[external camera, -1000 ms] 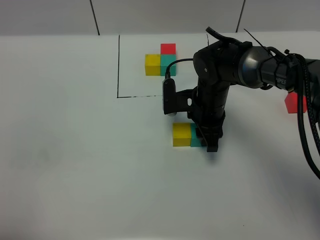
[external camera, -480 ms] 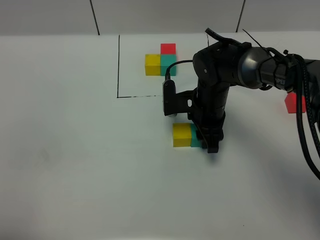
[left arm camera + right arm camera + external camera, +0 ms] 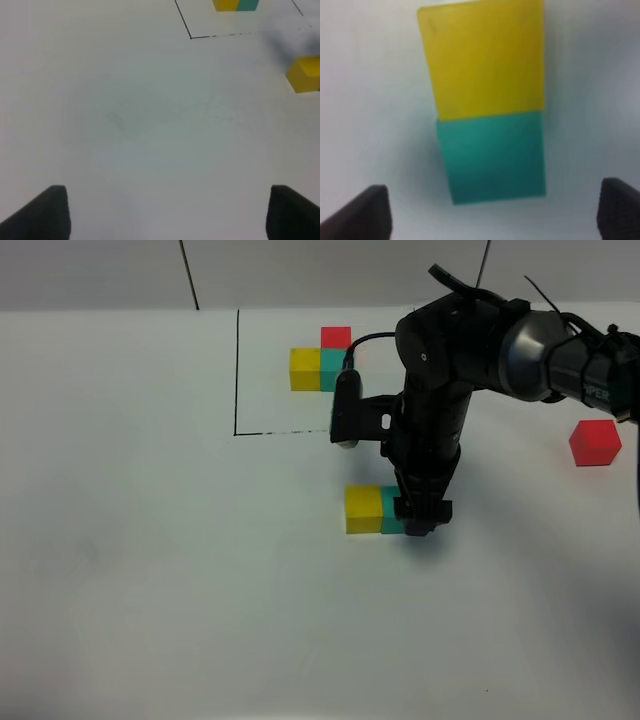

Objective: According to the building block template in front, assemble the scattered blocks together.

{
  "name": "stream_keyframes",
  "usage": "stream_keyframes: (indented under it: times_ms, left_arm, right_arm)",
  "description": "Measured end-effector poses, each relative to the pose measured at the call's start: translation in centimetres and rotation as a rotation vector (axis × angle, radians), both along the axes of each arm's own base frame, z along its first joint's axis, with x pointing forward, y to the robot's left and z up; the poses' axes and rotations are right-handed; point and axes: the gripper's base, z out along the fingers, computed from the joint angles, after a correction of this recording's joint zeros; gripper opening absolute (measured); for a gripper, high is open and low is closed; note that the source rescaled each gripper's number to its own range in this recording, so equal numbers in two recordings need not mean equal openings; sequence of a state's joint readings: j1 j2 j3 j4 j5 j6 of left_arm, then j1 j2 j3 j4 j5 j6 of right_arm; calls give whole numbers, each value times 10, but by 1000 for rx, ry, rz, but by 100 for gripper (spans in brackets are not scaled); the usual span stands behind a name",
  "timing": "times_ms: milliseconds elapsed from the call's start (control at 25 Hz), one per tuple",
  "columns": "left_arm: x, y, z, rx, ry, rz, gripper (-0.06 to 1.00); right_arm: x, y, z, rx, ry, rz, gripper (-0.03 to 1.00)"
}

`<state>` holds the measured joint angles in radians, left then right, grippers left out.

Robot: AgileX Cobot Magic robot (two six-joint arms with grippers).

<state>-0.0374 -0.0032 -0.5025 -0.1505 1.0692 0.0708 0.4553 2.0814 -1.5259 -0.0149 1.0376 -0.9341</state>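
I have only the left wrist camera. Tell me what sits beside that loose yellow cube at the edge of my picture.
Observer: A teal cube touches the yellow cube on one side, in a row as in the template.
Operator: Report the right gripper.
Observer: The right gripper is open above the teal cube, not gripping it.
Operator: Find the red cube.
Observer: The red cube lies alone at the right of the table, far from the pair.
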Motion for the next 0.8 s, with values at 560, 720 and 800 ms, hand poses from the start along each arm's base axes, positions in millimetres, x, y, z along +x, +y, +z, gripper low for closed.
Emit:
stream_keyframes:
  times_ms: [560, 720, 800]
  left_arm:
    - [0, 0, 0, 0, 0, 0, 86]
    - [0, 0, 0, 0, 0, 0, 86]
    - [0, 0, 0, 0, 0, 0, 86]
  right_arm:
    - [41, -132, 46, 186, -246, -1130, 71]
    - [43, -181, 53, 206, -288, -1315, 83]
    - [42, -207, 56, 201, -300, -1378, 91]
